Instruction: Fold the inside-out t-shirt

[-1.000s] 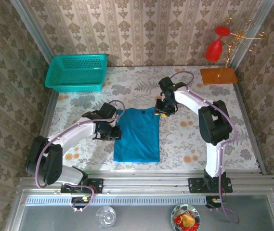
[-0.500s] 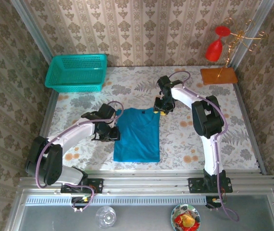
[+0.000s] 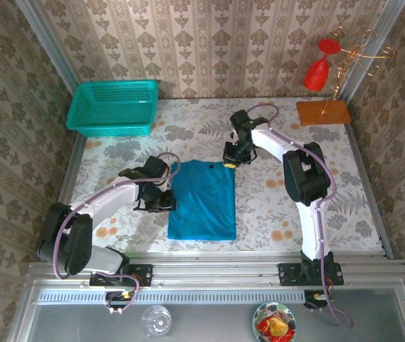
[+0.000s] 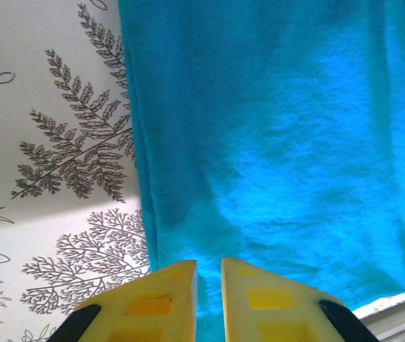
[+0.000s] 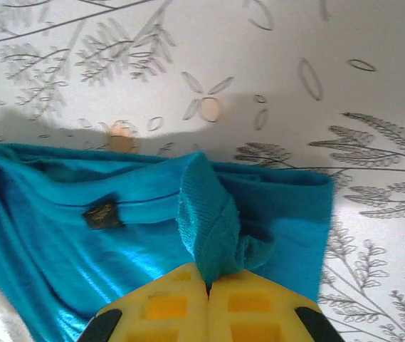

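The inside-out t-shirt (image 3: 202,201) is a plain teal-blue cloth lying flat as a tall rectangle in the middle of the floral table (image 3: 280,206). My right gripper (image 3: 229,161) sits at its far right corner. In the right wrist view this gripper (image 5: 208,283) is shut on a raised fold of ribbed collar (image 5: 209,221), beside a small dark label (image 5: 102,212). My left gripper (image 3: 165,202) rests at the shirt's left edge. Its yellow fingers (image 4: 209,265) stand almost closed, with teal cloth (image 4: 280,128) running into the narrow gap.
A teal mesh basket (image 3: 113,107) stands at the far left corner. A wooden base (image 3: 323,112) with a wire stand and a red glass (image 3: 317,71) sits far right. Below the near rail are a clear glass (image 3: 156,320) and a bowl (image 3: 274,323).
My right gripper closed on the collar and shifted a little left, drawing the shirt's far right corner inward. My left gripper slid slightly down and left along the shirt's edge.
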{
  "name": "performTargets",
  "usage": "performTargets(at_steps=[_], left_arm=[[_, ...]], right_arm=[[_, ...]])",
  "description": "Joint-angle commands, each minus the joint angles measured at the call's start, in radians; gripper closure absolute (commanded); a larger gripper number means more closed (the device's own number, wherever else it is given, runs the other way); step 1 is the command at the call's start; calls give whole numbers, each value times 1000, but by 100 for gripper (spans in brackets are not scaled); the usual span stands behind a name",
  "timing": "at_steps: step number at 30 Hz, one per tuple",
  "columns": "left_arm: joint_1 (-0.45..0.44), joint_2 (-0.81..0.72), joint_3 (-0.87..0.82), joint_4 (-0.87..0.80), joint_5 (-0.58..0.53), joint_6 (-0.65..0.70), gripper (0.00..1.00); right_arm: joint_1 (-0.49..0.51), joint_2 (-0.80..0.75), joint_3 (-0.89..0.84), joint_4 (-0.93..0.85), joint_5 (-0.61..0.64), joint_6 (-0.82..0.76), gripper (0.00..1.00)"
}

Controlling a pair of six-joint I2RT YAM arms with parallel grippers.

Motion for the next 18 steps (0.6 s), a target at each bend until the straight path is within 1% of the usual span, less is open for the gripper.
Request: performTargets(at_steps=[1,11,18], left_arm=[[8,-17,-3,-11,24,-9,82],[7,-33,-18,-24,14,-16,82],[8,-65,-36,-23,3,-29,82]], right_arm=[[-6,-31,2,20,-50,11,100],[-60,82,-20,67,-64,-5,97],[-66,100,-5,59,-82,-21,90]])
